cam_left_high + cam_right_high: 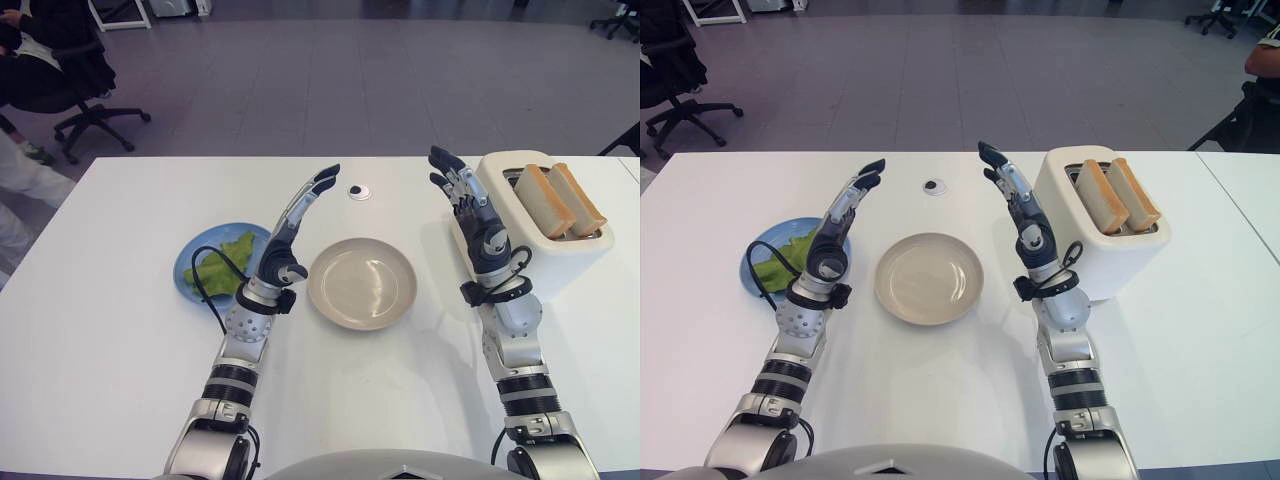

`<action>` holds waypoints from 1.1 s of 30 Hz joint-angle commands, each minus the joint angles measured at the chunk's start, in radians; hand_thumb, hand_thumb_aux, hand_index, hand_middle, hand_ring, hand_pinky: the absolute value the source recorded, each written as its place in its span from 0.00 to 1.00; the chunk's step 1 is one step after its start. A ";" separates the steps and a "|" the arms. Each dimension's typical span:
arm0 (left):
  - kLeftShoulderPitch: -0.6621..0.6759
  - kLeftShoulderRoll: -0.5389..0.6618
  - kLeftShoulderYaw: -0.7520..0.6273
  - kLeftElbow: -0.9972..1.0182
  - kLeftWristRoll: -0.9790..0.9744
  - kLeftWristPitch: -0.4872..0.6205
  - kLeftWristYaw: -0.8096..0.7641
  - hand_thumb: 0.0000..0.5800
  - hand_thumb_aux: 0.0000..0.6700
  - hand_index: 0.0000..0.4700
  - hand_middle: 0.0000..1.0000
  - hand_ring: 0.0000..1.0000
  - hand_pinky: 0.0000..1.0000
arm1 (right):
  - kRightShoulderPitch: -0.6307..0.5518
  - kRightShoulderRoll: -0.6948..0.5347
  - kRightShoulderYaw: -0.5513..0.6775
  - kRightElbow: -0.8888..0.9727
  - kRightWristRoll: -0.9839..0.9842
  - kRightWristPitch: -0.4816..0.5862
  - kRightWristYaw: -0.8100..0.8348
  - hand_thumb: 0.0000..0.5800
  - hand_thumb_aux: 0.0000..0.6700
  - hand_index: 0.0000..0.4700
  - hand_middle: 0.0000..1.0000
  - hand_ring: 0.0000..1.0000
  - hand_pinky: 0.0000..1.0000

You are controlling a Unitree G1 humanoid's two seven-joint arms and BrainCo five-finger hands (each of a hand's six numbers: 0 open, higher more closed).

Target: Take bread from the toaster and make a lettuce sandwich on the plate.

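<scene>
The left hand (pixel 290 225) is raised above the table (pixel 100 350), left of its middle, palm turned inward. Its fingers are stretched nearly straight and point toward the far edge, leaning a little to the right, and they hold nothing. The left forearm (pixel 235 375) rises from the near edge and slants the same way. The right hand (pixel 468 210) is held up right of the middle, its fingers extended with a slight bend, pointing toward the far edge and leaning left, also holding nothing. The right forearm (pixel 520 370) comes up from the near edge.
</scene>
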 commanded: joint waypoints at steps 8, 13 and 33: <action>-0.018 -0.020 -0.003 0.039 0.014 0.004 0.012 0.00 0.00 0.00 0.00 0.00 0.00 | 0.003 0.003 -0.029 0.018 0.004 -0.010 0.011 0.00 0.00 0.00 0.00 0.00 0.00; -0.024 -0.029 0.000 0.032 0.004 0.016 0.017 0.00 0.00 0.00 0.00 0.00 0.00 | -0.004 0.006 -0.034 0.018 0.005 -0.008 0.014 0.00 0.00 0.00 0.00 0.00 0.00; 0.008 0.014 0.035 -0.034 -0.005 0.037 0.023 0.00 0.00 0.00 0.00 0.00 0.00 | 0.015 -0.359 -0.513 -0.099 -0.373 0.126 -0.251 0.00 0.00 0.00 0.00 0.00 0.00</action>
